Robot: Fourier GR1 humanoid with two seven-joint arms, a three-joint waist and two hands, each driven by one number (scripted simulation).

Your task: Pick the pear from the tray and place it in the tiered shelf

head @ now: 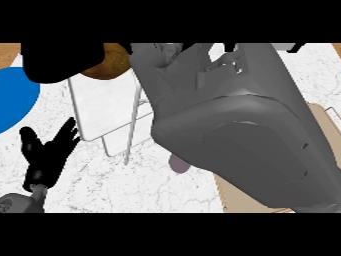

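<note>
**K:** Head view is mostly the right grey forearm (239, 135), raised high and reaching toward the far edge over the silver wire tiered shelf (103, 112). The right hand is only partly visible, as the black shape at the top, so I can't tell whether it's curled or spread. Left black hand (49, 150) rests at lower left on the white marble counter (129, 185), fingers spread, holding nothing.

**R:** Pear?

**K:** Can't confirm. There's a brown rounded thing (106, 62) at the top, just beyond the shelf's far rail and partly under the black hand. It could be the pear, or not. The tan tray (328, 125) shows only as a strip at right, behind the arm.

**R:** Step?

**K:** My read: carry or placement phase, arm over the shelf. The next move calls for lowering onto a tier between the wire uprights, then opening the fingers.

**R:** Orientation, long axis?

**K:** Not readable. Stem end hidden, outline too clipped to call an axis.
</note>
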